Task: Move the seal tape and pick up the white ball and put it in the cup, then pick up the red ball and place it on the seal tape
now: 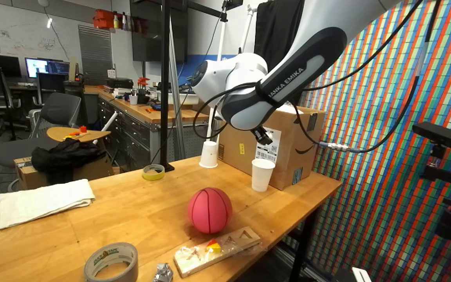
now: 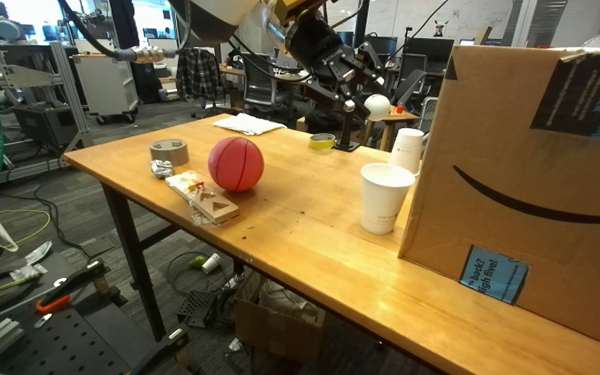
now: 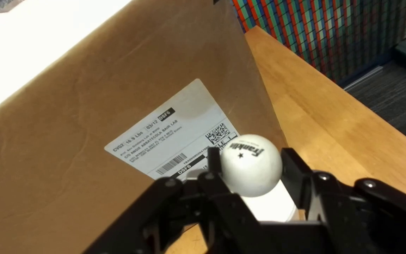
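In an exterior view: grey tape (image 1: 110,254) lies flat on the table (image 1: 143,211); red ball (image 1: 210,210) rests between it and the white cup (image 1: 262,176), which stands upright just beside a cardboard box (image 1: 243,150). In an exterior view: pincer (image 2: 372,98) up in the air, part-way closed, gripping the white ball (image 2: 377,107) well above the table. In the wrist view: ball pinched from both sides, dark lettering (image 3: 247,147) on it; the box and its paper label (image 3: 174,130) beyond.
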`<action>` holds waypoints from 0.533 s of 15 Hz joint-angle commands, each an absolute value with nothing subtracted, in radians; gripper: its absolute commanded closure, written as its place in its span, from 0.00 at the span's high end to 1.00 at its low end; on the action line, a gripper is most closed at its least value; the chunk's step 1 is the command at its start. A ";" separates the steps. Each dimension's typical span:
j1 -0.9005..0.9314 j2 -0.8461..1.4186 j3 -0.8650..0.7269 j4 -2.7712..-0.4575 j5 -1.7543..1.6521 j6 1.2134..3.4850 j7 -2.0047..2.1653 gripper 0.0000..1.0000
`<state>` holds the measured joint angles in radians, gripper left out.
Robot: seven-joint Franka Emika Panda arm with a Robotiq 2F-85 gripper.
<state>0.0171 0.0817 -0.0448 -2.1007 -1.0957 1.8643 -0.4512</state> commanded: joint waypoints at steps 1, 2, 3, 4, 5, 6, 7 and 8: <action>-0.006 0.077 -0.035 -2.086 -1.103 1.880 -0.497 0.22; -0.008 0.079 -0.036 -2.084 -1.102 1.882 -0.500 0.22; -0.010 0.082 -0.036 -2.082 -1.102 1.884 -0.504 0.22; -0.012 0.084 -0.037 -2.081 -1.102 1.887 -0.508 0.22; -0.013 0.085 -0.037 -2.080 -1.103 1.889 -0.506 0.22; -0.015 0.088 -0.037 -2.078 -1.103 1.893 -0.506 0.58; -0.017 0.089 -0.037 -2.076 -1.103 1.895 -0.507 0.73; -0.018 0.090 -0.037 -2.075 -1.102 1.896 -0.507 0.80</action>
